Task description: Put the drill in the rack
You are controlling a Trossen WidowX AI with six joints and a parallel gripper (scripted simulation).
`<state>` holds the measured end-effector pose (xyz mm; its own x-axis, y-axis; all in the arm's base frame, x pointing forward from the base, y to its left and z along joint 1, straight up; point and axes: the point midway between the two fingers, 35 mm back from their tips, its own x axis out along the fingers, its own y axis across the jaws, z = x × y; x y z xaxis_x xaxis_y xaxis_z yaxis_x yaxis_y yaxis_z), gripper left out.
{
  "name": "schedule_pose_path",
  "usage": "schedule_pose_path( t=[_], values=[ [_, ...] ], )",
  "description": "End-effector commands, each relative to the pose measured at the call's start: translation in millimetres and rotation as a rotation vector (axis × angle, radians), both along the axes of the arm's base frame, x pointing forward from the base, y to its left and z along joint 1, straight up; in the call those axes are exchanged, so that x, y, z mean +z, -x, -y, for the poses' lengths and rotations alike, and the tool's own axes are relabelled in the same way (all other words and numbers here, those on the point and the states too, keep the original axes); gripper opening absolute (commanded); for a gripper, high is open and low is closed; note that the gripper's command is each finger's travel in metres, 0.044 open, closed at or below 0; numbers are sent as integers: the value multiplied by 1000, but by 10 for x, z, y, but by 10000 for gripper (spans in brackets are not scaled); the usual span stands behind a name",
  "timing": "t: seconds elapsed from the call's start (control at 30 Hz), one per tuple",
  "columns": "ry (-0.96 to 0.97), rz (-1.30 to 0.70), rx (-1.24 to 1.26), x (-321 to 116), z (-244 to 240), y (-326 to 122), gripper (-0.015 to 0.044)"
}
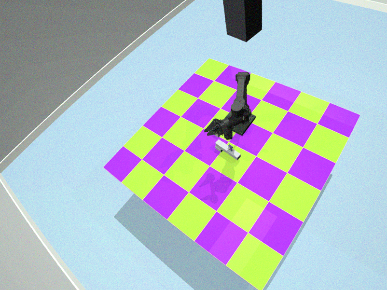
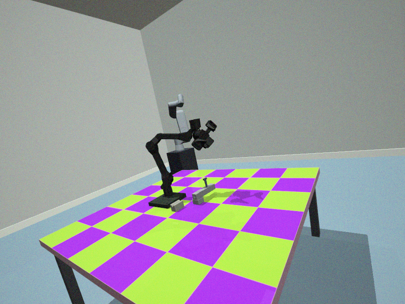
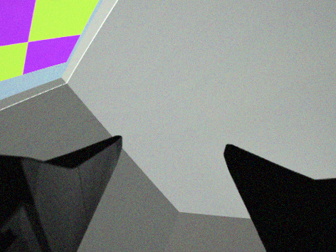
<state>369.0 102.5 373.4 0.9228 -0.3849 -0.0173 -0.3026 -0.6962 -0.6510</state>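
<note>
A long light-grey block (image 1: 222, 147) (image 2: 199, 194) lies on the checkered table. A small grey T-shaped piece (image 1: 230, 147) (image 2: 205, 181), seemingly the drill, stands up from it; the key cannot be told apart at this size. A short beige block (image 2: 177, 205), perhaps the rack, sits beside the arm's base and is mostly hidden under the arm in the top view. My gripper (image 1: 206, 132) (image 2: 203, 142) (image 3: 174, 145) is open and empty, high above the table. Its two dark fingers stand wide apart in the wrist view, which shows no task object between them.
The arm's dark base (image 1: 242, 128) (image 2: 160, 200) stands on the checkered table (image 1: 254, 261) (image 2: 192, 238) close to the grey block. A second, grey arm on a black pedestal (image 1: 242, 13) (image 2: 186, 159) stands beyond the table.
</note>
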Motion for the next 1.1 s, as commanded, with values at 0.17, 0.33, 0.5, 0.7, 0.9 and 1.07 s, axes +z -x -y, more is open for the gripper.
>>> schedule_pose_path(
  t=[0.17, 0.33, 0.5, 0.7, 0.9, 1.07],
  values=[
    [0, 0, 0, 0, 0, 0, 242],
    [-94, -14, 36, -126, -50, -65, 111],
    [-452, -114, 88, -612, -176, -191, 0],
    [-926, -286, -43, -1243, -231, -125, 0],
    [-1376, -425, -427, -1799, -206, 183, 0],
    [-1576, -468, -772, -2053, -168, 477, 0]
  ],
)
